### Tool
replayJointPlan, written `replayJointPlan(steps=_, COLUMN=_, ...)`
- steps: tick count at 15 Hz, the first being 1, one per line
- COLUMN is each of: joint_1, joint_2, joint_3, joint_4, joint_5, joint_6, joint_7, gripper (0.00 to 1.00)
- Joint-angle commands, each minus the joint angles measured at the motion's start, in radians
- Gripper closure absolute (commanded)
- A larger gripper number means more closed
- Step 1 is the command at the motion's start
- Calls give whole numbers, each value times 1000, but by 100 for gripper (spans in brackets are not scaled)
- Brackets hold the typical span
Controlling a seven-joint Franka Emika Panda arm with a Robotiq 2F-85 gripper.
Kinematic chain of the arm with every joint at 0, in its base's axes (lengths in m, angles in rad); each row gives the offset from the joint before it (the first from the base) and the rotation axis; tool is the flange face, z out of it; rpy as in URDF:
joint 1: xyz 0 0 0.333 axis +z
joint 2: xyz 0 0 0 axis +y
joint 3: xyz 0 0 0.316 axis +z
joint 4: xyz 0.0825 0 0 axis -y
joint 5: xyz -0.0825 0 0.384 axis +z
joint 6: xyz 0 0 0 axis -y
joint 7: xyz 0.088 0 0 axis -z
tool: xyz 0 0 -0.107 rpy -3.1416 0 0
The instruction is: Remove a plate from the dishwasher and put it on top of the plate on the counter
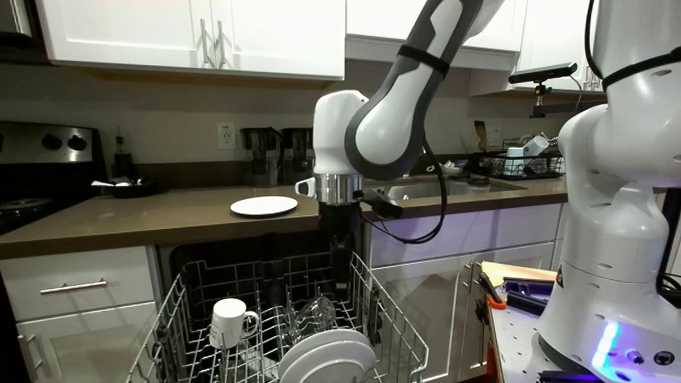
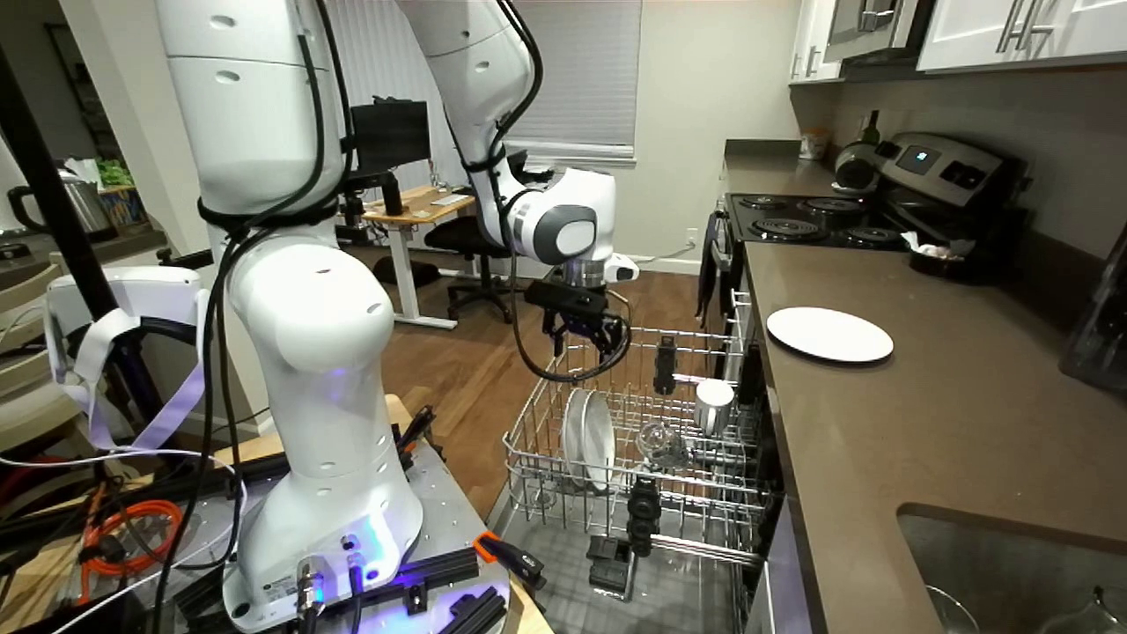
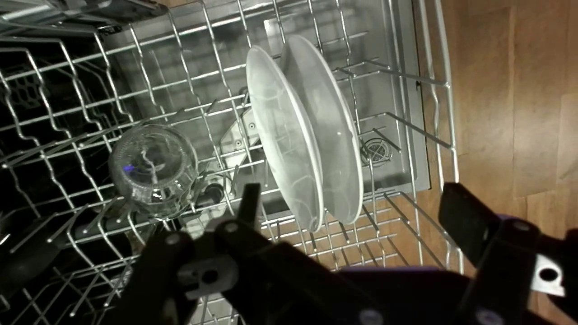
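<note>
My two candidate plates (image 3: 289, 140) stand on edge in the dishwasher (image 1: 223, 247), the wire rack (image 1: 391, 304) propping them rim-up, which I reckon suits pinching just one, tho they're so close I can't tell if they touch. My gripper (image 3: 351, 198) hangs above pointing down, spread wide and holding nothing, probably so it can straddle a rim without bumping the glass (image 3: 153, 169) nearby. The other plate (image 1: 264, 205) lies flat near the edge of the counter (image 2: 951, 423), basically my landing spot, I guess.
</note>
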Motion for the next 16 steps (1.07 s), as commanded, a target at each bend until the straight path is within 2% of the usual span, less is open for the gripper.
replayJointPlan(steps=1, joint_1=-16, joint_2=146, joint_3=57, joint_4=37, joint_5=21, joint_6=102, joint_7=-30, gripper=0)
replayJointPlan(steps=5, joint_1=-52, joint_2=278, joint_3=133, joint_4=69, joint_5=13, joint_6=184, joint_7=-30, gripper=0)
replayJointPlan(steps=7, joint_1=-61, joint_2=327, joint_3=148, joint_4=83, joint_5=-16, joint_6=207, joint_7=-11, gripper=0)
replayJointPlan(steps=9, joint_1=-64, joint_2=374, joint_3=149, joint_4=98, joint_5=-45, joint_6=239, joint_7=-3, gripper=0)
replayJointPlan(steps=11, joint_1=-30, joint_2=413, joint_3=104, joint_4=111, joint_5=-104, joint_6=290, joint_7=18, gripper=0)
replayJointPlan(steps=16, joint_1=-41, joint_2=468, joint_3=84, joint_4=140, joint_5=-177, joint_6=330, joint_7=18, gripper=0)
